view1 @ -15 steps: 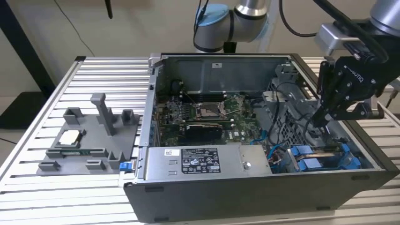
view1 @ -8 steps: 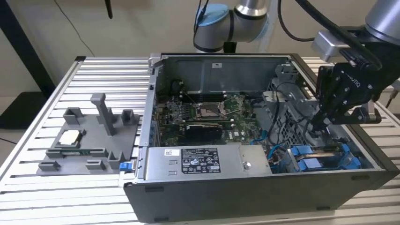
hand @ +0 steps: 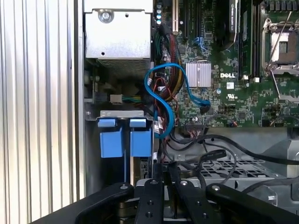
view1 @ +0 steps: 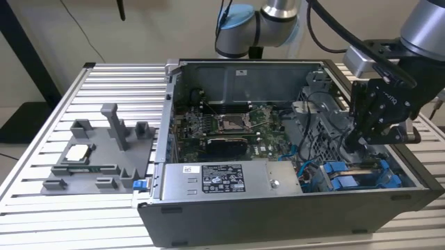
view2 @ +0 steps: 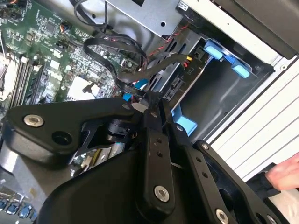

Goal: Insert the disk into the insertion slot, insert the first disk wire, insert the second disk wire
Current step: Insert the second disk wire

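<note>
Your gripper (view1: 358, 139) sits low in the right half of the exterior view, reaching down into the open computer case (view1: 230, 70) over the drive bays. In both wrist views its black fingers (view2: 152, 109) come together to a narrow tip, and in the second wrist view they appear pinched on a black wire connector (view2: 140, 106) that trails off into the bundle of black cables (view2: 112, 51); treat that grip as likely, since the contact itself is partly hidden.

Just beyond the fingertips lies the disk (view2: 184, 122), marked by its blue carrier frame. In the exterior view you see it at lower right, already seated in the bay (view1: 361, 177) beside the power-supply box (view1: 230, 179). In the first wrist view its blue handle tabs (hand: 122, 140) show left of centre, directly above the fingers.

Judging by this, the disk insertion looks done and you are on a wire step. You cannot tell whether either wire is plugged in yet.
</note>
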`<state>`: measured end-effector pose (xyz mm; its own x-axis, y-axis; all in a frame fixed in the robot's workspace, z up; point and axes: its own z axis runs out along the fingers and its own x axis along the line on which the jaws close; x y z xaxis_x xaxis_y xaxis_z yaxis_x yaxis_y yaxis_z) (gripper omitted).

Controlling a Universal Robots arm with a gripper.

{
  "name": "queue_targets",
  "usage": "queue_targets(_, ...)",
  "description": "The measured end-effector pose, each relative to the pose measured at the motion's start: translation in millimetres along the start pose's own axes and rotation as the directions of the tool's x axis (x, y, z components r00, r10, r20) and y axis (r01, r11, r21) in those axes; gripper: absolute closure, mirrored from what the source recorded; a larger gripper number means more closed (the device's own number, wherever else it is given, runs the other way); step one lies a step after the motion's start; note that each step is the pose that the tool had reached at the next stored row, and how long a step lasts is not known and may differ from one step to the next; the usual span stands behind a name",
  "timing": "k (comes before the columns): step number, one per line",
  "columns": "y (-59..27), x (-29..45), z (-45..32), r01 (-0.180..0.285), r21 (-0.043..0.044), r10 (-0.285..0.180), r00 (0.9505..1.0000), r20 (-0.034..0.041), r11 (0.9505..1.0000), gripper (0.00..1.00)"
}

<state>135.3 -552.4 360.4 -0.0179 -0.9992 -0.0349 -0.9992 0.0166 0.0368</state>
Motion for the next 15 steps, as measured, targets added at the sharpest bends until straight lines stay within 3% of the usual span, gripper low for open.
queue_targets(2, -0.1, 0.1, 2.1, 0.000, 0.0024, 0.000, 1.0000, -0.0039, 1.0000, 0.84)
queue_targets(15, -0.2, 0.2, 6.6, 0.000, 0.0029, 0.000, 1.0000, -0.0059, 1.0000, 0.84)
